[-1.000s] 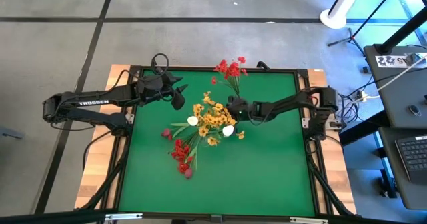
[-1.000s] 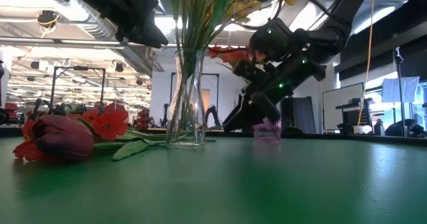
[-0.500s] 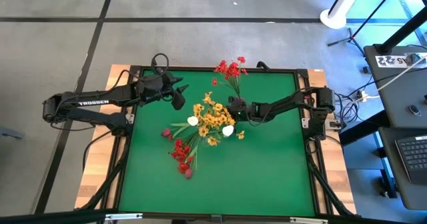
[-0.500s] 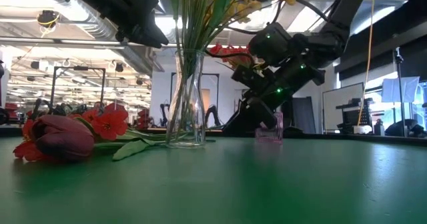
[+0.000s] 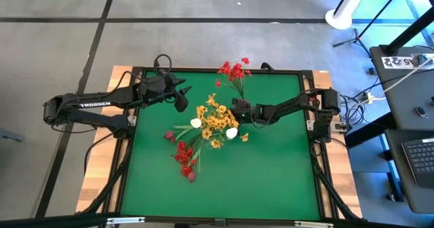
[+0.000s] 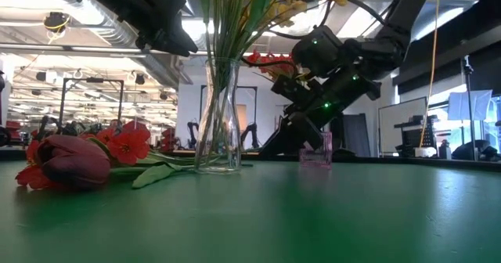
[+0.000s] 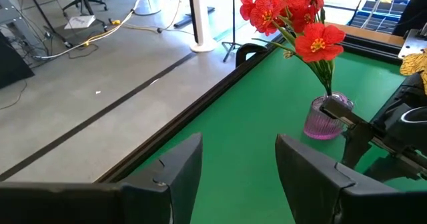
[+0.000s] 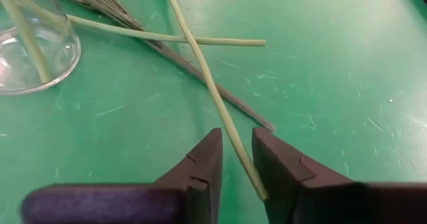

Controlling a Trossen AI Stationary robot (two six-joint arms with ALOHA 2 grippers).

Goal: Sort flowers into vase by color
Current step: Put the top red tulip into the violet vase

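Observation:
A clear glass vase (image 6: 219, 122) stands mid-table with yellow blossoms (image 5: 215, 119). A small pink vase (image 7: 325, 117) near the far edge holds red blossoms (image 5: 234, 70). More red blossoms (image 5: 183, 155) and dark maroon buds (image 6: 70, 161) lie flat on the green mat. White buds (image 5: 232, 131) show beside the yellow bunch. My right gripper (image 8: 235, 164) sits low, just right of the clear vase, closing on a pale green stem. My left gripper (image 7: 240, 177) hovers open above the far left part of the table. My right gripper has the pale green stem (image 8: 248, 174) near its cut end, between its two fingers. The stem runs along the fingers and out ahead of them, and its end meets the inner face of one finger (image 8: 277, 177). The fingers slant down from the table's right side.
Loose stems (image 8: 167, 37) and a dark stem bundle (image 8: 200, 77) cross on the mat just ahead of my right gripper, beside the clear vase's base (image 8: 33, 51). The mat's near edge is bare. The table's raised black rim (image 7: 220, 84) runs past the pink vase.
My right gripper sank a little toward the mat and tipped slightly, so the pink vase behind it shows more fully in the low view. After that it kept closing. The flowers and vases kept their places.

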